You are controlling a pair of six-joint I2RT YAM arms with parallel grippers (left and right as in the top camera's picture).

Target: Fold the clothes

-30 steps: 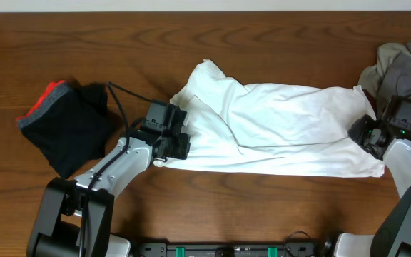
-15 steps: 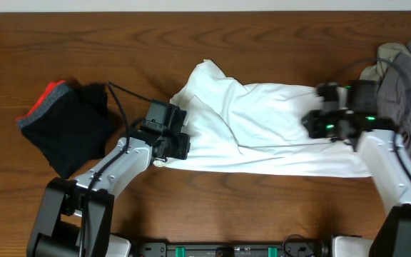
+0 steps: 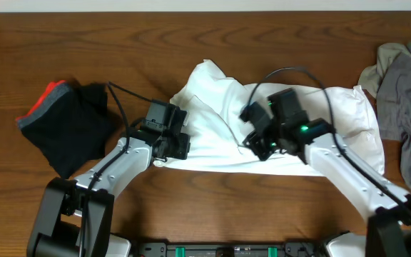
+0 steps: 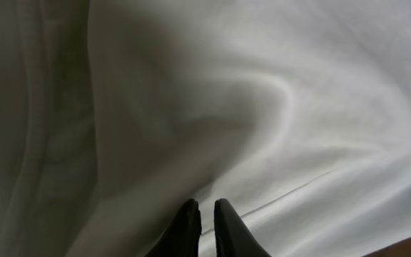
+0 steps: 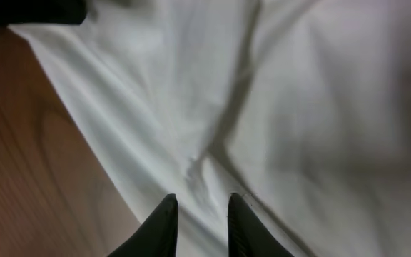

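The clothes' main piece, a white T-shirt (image 3: 312, 107), lies bunched lengthwise across the middle of the wooden table (image 3: 212, 43). My left gripper (image 3: 179, 146) sits at the shirt's left edge. In the left wrist view its fingers (image 4: 207, 207) are pressed together on a fold of the white fabric (image 4: 262, 107). My right gripper (image 3: 254, 145) hovers over the shirt's middle, pointing left. In the right wrist view its fingers (image 5: 202, 201) stand a little apart just above the cloth (image 5: 298, 93) near its front hem, with nothing clearly pinched between them.
A black garment with a red and grey waistband (image 3: 70, 125) lies at the left. A crumpled grey garment (image 3: 405, 86) lies at the right edge. Bare wood (image 5: 34, 157) shows in front of the shirt's hem.
My right arm has swung from the shirt's right end leftward to over its middle, and its fingers have parted slightly. The left arm has stayed in place.
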